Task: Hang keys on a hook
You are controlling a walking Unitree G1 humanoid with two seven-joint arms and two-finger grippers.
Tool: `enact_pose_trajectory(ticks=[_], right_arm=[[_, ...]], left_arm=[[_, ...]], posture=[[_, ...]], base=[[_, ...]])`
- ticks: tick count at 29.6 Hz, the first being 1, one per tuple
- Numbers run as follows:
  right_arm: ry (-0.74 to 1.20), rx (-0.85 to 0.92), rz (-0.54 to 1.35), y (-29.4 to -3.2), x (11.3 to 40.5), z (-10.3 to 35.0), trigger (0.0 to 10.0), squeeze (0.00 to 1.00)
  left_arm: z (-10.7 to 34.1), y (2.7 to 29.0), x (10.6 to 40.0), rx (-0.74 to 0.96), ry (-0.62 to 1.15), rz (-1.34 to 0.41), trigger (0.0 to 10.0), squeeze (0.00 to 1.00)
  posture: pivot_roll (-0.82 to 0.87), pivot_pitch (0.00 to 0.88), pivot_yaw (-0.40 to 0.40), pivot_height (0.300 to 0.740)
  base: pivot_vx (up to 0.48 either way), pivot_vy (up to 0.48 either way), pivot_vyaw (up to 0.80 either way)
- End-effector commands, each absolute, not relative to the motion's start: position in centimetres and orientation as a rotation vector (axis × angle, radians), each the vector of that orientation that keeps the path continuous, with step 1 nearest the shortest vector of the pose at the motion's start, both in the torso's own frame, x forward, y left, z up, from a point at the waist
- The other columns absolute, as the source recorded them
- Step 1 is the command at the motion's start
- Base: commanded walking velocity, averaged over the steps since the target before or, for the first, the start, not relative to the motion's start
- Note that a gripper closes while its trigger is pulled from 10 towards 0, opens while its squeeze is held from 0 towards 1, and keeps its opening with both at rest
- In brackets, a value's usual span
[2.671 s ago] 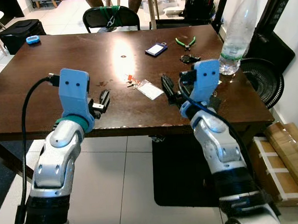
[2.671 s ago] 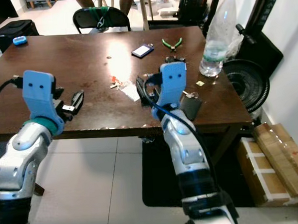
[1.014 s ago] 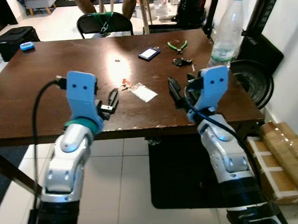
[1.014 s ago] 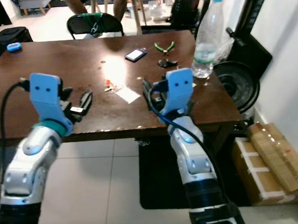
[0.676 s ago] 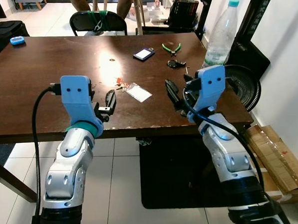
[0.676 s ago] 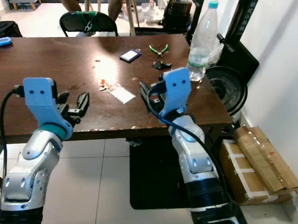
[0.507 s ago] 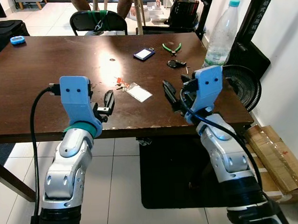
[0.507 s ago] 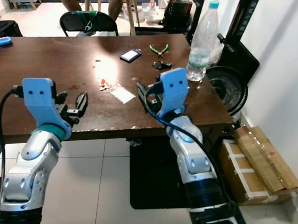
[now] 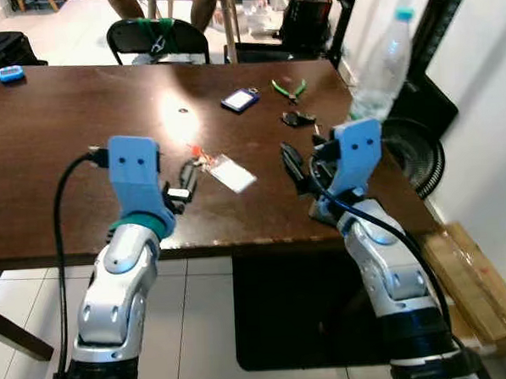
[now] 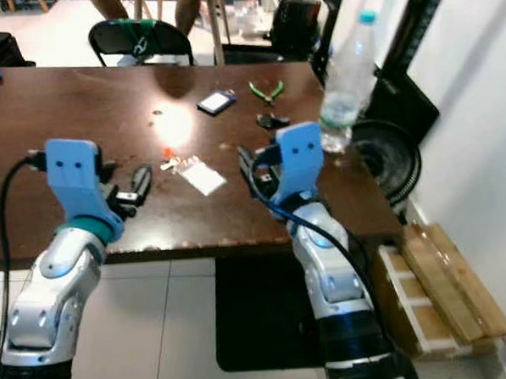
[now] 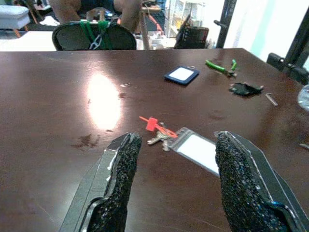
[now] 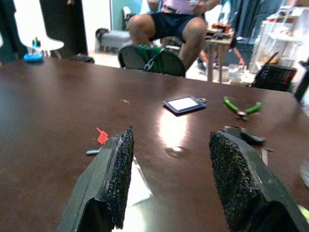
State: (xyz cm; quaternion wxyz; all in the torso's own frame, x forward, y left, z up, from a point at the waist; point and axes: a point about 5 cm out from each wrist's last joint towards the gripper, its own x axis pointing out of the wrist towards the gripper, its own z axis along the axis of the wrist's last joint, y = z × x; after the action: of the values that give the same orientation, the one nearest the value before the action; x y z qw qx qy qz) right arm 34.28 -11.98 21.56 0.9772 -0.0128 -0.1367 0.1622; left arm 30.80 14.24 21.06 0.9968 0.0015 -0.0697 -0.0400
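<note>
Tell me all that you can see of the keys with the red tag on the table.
The keys lie flat on the dark brown wooden table: a few small metallic keys, their number unclear, joined to a red plastic tag and to a clear sleeve holding a white card. They rest just ahead of the left end effector, whose open black fingers do not touch them.

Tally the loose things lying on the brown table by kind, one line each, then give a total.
Bunch of keys with a red tag and clear card holder: 1
Blue-framed card tag: 1
Green-handled pliers: 1
Small black object: 1
Plastic water bottle: 1
Blue object at the far left corner: 1
Small thin metal piece: 1
Total: at least 7
</note>
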Motion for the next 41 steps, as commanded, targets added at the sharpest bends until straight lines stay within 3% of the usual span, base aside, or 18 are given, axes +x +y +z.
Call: enact_pose_trajectory(ticks=[1,17,28,29,31,33,37,41], right_arm=[[-0.259,-0.028,0.33,-11.9,34.1,21.1,10.0,0.0],[-0.255,-0.017,0.334,-11.7,34.1,21.2,10.0,0.0],[-0.251,-0.018,0.333,-11.7,34.0,21.1,10.0,0.0],[-0.25,-0.025,0.335,-11.8,34.0,21.0,10.0,0.0],[-0.249,-0.055,0.345,-11.9,34.0,20.8,10.0,0.0],[-0.247,-0.068,0.35,-12.0,34.0,20.8,10.0,0.0],[-0.233,-0.096,0.362,-12.2,34.1,20.7,10.0,0.0],[-0.199,-0.136,0.392,-12.1,34.0,20.1,10.0,0.0]], left_arm=[[20.5,15.1,30.3,0.032,-0.114,-0.062,10.0,0.0],[20.5,15.4,30.3,0.052,-0.106,-0.058,10.0,0.0],[20.3,15.1,30.2,0.05,-0.084,-0.093,10.0,0.0],[20.2,14.9,30.1,0.072,-0.087,-0.122,10.0,0.0],[19.9,15.1,30.1,0.324,-0.121,-0.167,10.0,0.0],[19.5,15.3,30.0,0.456,-0.132,-0.198,10.0,0.0],[18.9,15.4,29.5,0.466,-0.086,-0.263,10.0,0.0],[17.6,14.1,28.3,0.335,0.045,-0.39,10.0,0.0]], posture=[[-0.09,0.042,0.037,0.74],[-0.08,0.038,0.041,0.74],[-0.08,0.042,0.045,0.74],[-0.08,0.043,0.047,0.74],[-0.08,0.046,0.05,0.74],[-0.09,0.048,0.054,0.74],[-0.08,0.052,0.057,0.74],[-0.08,0.06,0.057,0.74]], base=[[0.424,0.0,0.0],[0.396,0.0,0.0],[0.0,0.0,0.0],[0.0,0.0,0.0],[0.0,0.0,0.0],[0.0,0.0,0.0],[0.0,0.0,0.0],[0.0,0.0,0.0]])
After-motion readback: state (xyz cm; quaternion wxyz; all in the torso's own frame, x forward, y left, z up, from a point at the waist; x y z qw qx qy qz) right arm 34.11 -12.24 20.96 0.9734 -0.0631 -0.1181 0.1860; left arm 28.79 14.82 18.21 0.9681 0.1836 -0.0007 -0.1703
